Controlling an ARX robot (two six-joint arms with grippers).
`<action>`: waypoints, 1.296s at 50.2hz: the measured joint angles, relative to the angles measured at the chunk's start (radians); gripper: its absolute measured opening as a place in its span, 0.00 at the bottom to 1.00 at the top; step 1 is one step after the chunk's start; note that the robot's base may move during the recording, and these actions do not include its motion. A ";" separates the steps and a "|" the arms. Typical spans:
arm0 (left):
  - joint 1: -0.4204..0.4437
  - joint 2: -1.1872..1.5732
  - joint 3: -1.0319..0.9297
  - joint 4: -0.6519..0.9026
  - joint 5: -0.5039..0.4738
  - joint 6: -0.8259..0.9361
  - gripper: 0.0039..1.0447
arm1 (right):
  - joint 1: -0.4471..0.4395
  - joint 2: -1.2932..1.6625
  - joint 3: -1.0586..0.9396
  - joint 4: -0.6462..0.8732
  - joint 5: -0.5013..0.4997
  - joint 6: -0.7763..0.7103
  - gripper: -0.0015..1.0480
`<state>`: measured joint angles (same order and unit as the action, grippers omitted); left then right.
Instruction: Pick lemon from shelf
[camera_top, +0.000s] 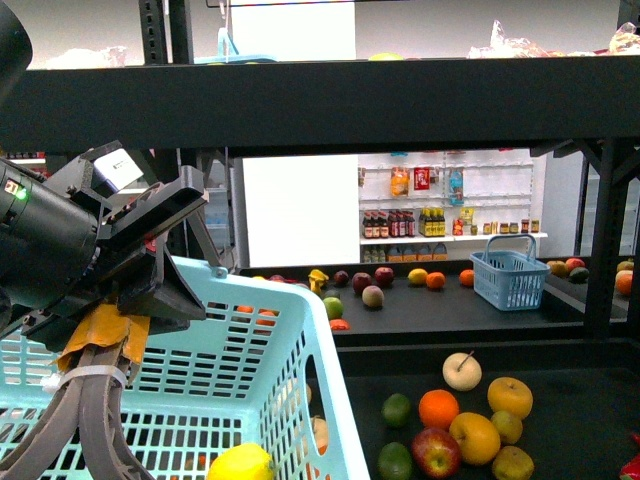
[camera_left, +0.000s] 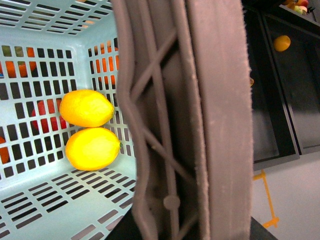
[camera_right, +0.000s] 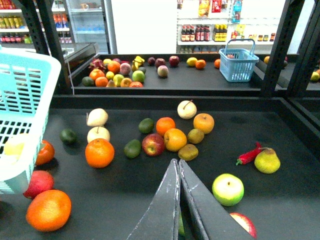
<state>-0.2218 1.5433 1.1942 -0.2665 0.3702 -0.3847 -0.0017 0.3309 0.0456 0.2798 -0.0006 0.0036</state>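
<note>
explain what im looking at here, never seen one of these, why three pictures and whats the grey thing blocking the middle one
This is a robot with two arms, each ending in a gripper. One camera on its body looks forward; the other two ride on the wrists.

In the front view, the left arm reaches down over a light blue basket. The grey thing is the left gripper seen close up by its own wrist camera; whether it is open I cannot tell. Beyond it, two yellow lemons lie side by side inside the basket.

The right wrist camera shows the right gripper, shut and holding nothing, above the black shelf. Loose fruit lies on the tray: oranges, a red apple, a green apple and a pear.
</note>
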 joint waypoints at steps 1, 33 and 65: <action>0.000 0.000 0.000 0.000 0.000 0.000 0.14 | 0.000 -0.010 -0.003 -0.007 0.000 0.000 0.02; 0.000 0.000 0.000 0.000 0.000 0.000 0.14 | 0.000 -0.283 -0.031 -0.265 0.000 0.000 0.02; 0.003 0.000 -0.039 0.140 0.043 -0.086 0.14 | 0.000 -0.326 -0.031 -0.278 0.000 -0.001 0.32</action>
<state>-0.2192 1.5433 1.1553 -0.1261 0.4129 -0.4709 -0.0017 0.0048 0.0143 0.0013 -0.0002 0.0025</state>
